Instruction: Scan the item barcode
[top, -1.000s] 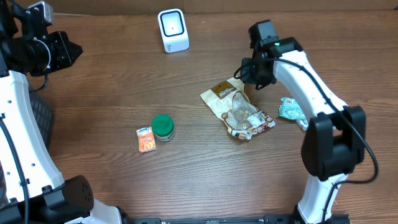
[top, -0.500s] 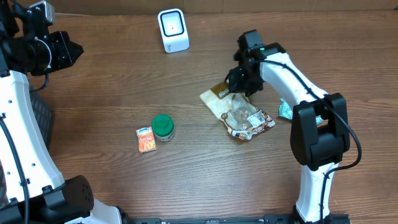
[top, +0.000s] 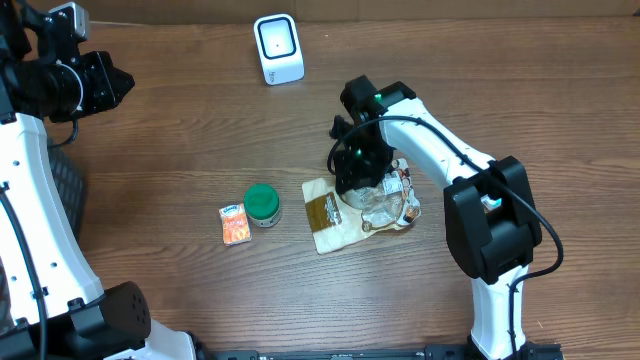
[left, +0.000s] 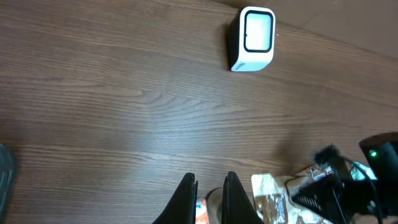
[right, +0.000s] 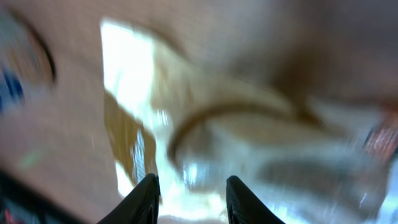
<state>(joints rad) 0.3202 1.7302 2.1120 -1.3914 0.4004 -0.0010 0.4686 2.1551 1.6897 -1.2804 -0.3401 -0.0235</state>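
The item, a crinkly clear-and-cream snack bag (top: 330, 222) with a brown label, lies at the table's middle right. My right gripper (top: 357, 178) is pressed down on the bag's top edge. In the blurred right wrist view the bag (right: 249, 149) fills the gap between the fingers of the right gripper (right: 193, 180), which is part open. The white barcode scanner (top: 278, 48) stands at the back centre, also in the left wrist view (left: 252, 38). My left gripper (top: 115, 82) hangs high at the far left, shut and empty (left: 211, 186).
A green-lidded can (top: 263, 203) and a small orange packet (top: 234, 224) sit left of the bag. A dark object (top: 68, 180) lies at the table's left edge.
My right gripper swept left and toward the front, dragging the snack bag with it. The bag turned so that its brown label now points front-left. The left arm stayed still.
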